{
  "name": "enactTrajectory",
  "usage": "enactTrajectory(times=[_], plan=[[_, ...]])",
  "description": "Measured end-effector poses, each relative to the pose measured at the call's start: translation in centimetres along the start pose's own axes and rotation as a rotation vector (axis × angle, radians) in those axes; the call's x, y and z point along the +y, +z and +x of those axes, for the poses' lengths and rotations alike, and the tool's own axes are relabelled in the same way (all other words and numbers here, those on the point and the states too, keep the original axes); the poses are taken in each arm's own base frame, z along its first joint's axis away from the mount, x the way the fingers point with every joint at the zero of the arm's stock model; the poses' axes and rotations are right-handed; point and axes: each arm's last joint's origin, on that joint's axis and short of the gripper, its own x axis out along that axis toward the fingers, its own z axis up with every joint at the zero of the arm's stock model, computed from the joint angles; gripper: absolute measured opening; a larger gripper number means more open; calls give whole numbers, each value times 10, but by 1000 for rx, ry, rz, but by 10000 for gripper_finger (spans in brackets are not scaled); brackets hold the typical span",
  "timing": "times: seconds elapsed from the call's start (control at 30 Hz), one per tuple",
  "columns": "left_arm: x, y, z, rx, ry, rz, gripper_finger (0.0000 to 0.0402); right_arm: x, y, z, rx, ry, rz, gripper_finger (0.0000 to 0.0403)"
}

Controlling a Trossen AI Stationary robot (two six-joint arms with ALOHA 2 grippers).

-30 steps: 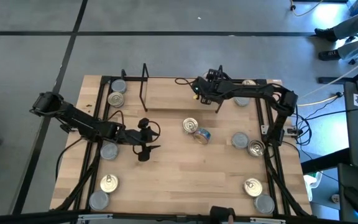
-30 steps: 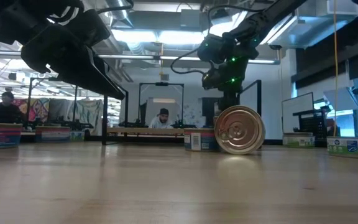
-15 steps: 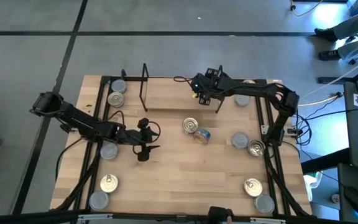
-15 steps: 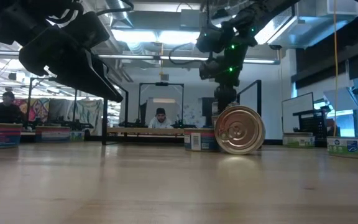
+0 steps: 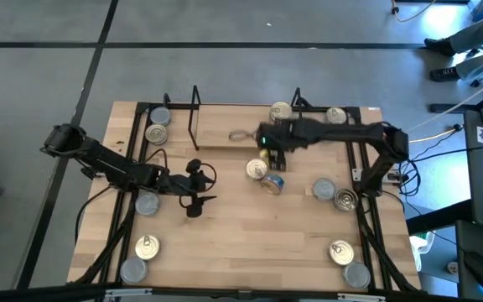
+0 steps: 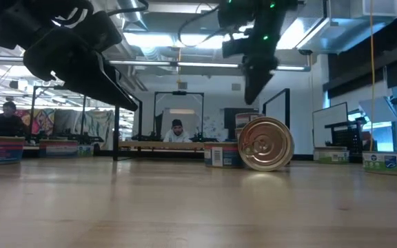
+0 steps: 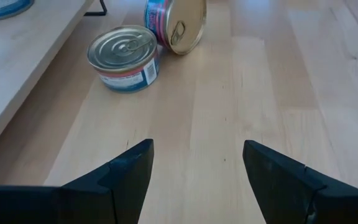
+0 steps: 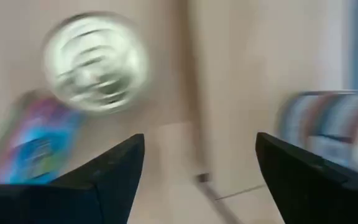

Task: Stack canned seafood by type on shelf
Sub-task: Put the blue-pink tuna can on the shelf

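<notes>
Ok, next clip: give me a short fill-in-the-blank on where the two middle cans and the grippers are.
1. In the table's middle, the gold-lidded can lies on its ____.
2. The silver-lidded can beside it stands ____.
3. The right gripper hangs above those two cans with its fingers ____.
4. The left gripper holds ____, open above bare wood.

Missing words: side; upright; open; nothing

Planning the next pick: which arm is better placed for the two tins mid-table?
Right. The right hand hangs open just above the two tins; the left hand, also open, sits farther off.
</notes>
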Motion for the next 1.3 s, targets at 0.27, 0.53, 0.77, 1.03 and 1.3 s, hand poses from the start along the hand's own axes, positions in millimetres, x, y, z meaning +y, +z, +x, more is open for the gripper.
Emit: enactTrajectory(times=[0.27,0.53,0.77,1.03,1.3], plan=[[7,18,21,-55,43,-29,249,57,-25,11,-89,-6,-130,303],[27,61,82,-27,104,-19,249,58,-48,-41,-238,-92,-105,303],[59,84,135,-14,173,-21,249,73,-76,-40,-347,-48,-61,303],[81,64,159,92,157,-59,249,90,-91,-22,-374,-29,-69,303],[66,57,154,211,74,-80,249,90,-91,-21,-391,-32,-87,303]])
